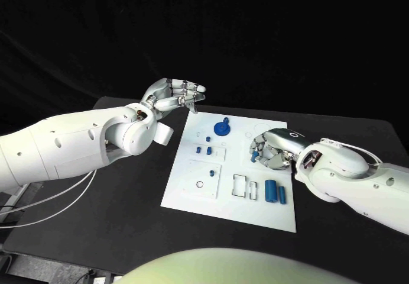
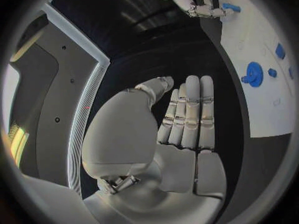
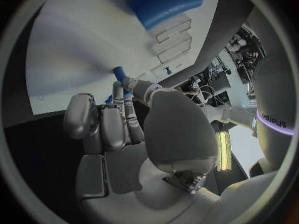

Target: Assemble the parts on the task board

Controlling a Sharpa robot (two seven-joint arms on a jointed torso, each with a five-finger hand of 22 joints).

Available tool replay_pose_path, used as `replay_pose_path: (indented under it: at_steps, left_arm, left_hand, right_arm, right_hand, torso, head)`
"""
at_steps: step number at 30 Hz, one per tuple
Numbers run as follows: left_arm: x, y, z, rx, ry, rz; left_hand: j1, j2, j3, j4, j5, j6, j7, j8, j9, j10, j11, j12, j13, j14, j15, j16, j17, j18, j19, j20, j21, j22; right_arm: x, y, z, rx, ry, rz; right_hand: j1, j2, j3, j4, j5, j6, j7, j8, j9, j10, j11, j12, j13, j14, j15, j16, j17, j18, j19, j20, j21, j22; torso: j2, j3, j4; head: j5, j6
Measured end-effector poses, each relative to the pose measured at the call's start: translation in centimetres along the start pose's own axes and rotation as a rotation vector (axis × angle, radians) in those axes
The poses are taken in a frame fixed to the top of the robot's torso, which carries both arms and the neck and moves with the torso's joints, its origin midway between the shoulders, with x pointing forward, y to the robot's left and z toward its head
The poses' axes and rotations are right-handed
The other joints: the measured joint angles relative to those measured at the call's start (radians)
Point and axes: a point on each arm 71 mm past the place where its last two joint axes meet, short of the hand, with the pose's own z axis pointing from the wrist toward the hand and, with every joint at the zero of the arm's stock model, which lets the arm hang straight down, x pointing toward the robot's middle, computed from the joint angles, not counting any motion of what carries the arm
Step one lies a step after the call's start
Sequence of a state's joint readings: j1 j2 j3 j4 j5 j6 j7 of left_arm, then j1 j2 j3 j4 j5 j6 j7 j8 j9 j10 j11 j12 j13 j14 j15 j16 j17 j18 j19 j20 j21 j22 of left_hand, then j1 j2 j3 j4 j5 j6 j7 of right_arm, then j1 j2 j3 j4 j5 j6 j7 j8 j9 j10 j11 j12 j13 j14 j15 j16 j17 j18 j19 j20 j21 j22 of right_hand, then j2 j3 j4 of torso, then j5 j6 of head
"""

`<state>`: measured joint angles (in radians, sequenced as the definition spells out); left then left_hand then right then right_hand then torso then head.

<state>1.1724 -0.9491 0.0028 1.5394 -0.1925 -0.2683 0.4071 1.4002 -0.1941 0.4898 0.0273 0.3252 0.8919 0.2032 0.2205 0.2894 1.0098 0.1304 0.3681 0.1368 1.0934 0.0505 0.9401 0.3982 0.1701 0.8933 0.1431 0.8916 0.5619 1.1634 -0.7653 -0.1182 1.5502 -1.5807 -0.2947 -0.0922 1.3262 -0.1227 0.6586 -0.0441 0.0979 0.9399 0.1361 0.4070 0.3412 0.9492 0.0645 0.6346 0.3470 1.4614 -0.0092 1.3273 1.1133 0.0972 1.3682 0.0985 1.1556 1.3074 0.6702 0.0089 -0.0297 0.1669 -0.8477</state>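
Note:
The white task board (image 1: 223, 198) lies in the middle of the black table. My right hand (image 1: 271, 148) hovers over the board's right half and pinches a small blue peg (image 1: 253, 157) between thumb and fingertips; the same peg (image 3: 118, 73) sticks up from the fingers in the right wrist view. My left hand (image 1: 175, 94) is raised beyond the board's far left corner, holding nothing, its fingers (image 2: 193, 114) stretched out side by side. A round blue knob (image 1: 222, 128) stands at the board's far end. Two blue cylinders (image 1: 275, 191) lie at the near right.
Small blue pieces (image 1: 204, 149) sit left of the board's centre, and rectangular recesses (image 1: 245, 186) lie beside the cylinders. A small ring (image 1: 200, 184) rests near the left edge. Bare black table (image 1: 111, 201) surrounds the board on both sides.

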Motion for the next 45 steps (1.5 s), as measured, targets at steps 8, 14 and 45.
replay_pose_path:
  at_steps: [8, 14, 45]
  left_arm:
    - [-0.1, 0.0, 0.0, -0.001, -0.003, 0.002]
    - [-0.1, 0.1, 0.0, -0.002, -0.003, 0.002]
    - [0.9, 0.2, 0.5, -0.003, 0.018, -0.009]
  left_hand:
    - [0.0, 0.0, 0.0, 0.0, 0.0, 0.0, 0.0, 0.0, 0.0, 0.0, 0.0, 0.0, 0.0, 0.0, 0.0, 0.0, 0.0, 0.0, 0.0, 0.0, 0.0, 0.0]
    - [0.0, 0.0, 0.0, 0.0, 0.0, 0.0, 0.0, 0.0, 0.0, 0.0, 0.0, 0.0, 0.0, 0.0, 0.0, 0.0, 0.0, 0.0, 0.0, 0.0, 0.0, 0.0]
    - [0.0, 0.0, 0.0, 0.0, 0.0, 0.0, 0.0, 0.0, -0.001, -0.004, 0.004, 0.0, 0.001, 0.0, 0.0, 0.0, 0.001, 0.0, 0.0, 0.0, 0.0, 0.001]
  right_arm:
    - [-1.5, 1.3, -0.8, -0.038, -0.045, 0.009]
    - [-2.4, 3.1, -1.3, -0.086, -0.07, 0.019]
    - [3.7, 12.8, 2.3, -0.302, 0.003, 0.133]
  right_hand:
    - [-0.003, -0.002, 0.0, 0.0, -0.005, 0.0, 0.0, 0.003, 0.0, 0.003, 0.003, -0.007, -0.007, 0.0, 0.0, 0.0, 0.0, 0.0, 0.003, -0.003, 0.005, 0.0]
    - [-0.016, -0.004, 0.0, 0.0, -0.005, 0.003, -0.003, 0.003, 0.001, 0.004, 0.003, -0.007, -0.007, 0.0, 0.0, 0.0, 0.0, 0.001, 0.003, -0.003, 0.012, 0.001]
    - [-0.028, -0.003, 0.0, 0.0, -0.01, 0.003, -0.003, 0.003, 0.005, 0.009, 0.002, -0.015, -0.011, 0.0, 0.0, -0.001, -0.001, 0.002, 0.003, -0.003, 0.012, 0.0]
  torso:
    - [-0.001, -0.0007, -0.0004]
    - [-0.001, -0.0007, -0.0007]
    - [0.003, -0.0002, 0.0024]
  head:
    - [-0.001, 0.004]
    - [-0.001, 0.007]
    - [0.026, 0.004]
